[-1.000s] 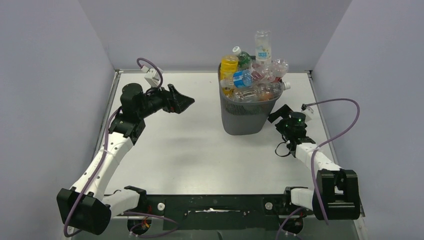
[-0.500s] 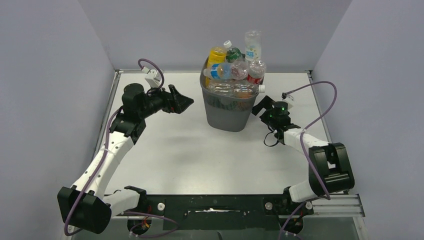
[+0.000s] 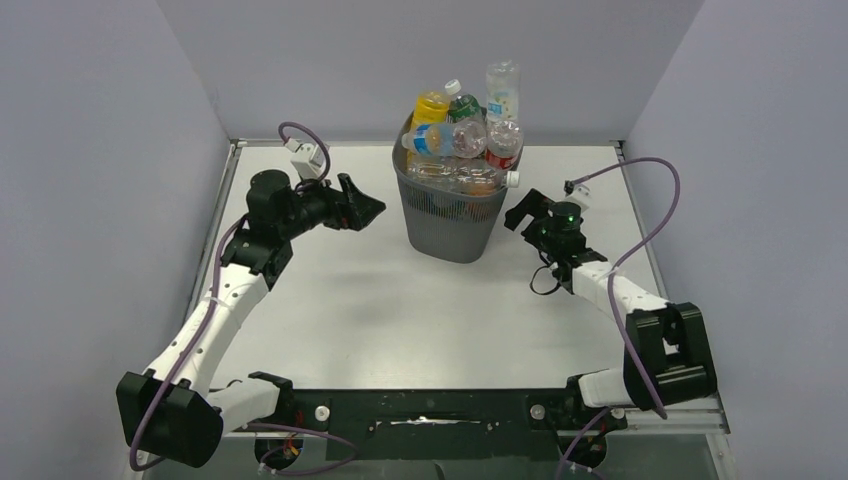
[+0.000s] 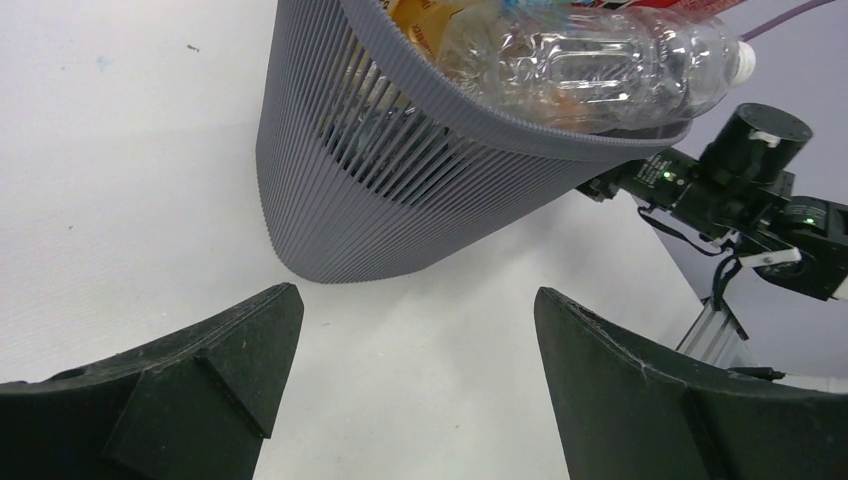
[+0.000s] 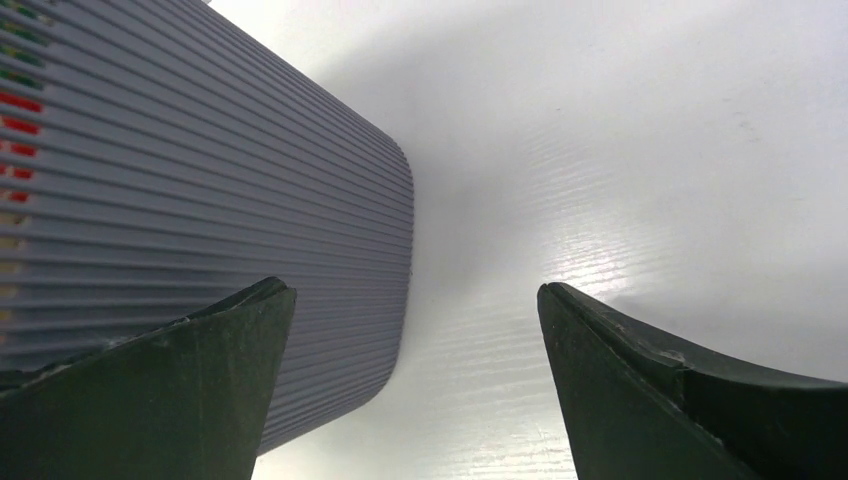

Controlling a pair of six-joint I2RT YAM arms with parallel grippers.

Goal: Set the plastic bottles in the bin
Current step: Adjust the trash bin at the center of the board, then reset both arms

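On the white table [image 3: 350,300], the bin [image 3: 445,225] overflows with plastic bottles [image 3: 460,140].

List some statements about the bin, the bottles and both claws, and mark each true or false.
1. The bin is heaped with bottles above its rim. True.
2. The left claw grips a bottle. False: it is open and empty, beside the bin.
3. The right claw is open. True.
4. The bin lies tipped on its side. False: it stands on its base.
5. A clear bottle lies across the pile at the rim. True.
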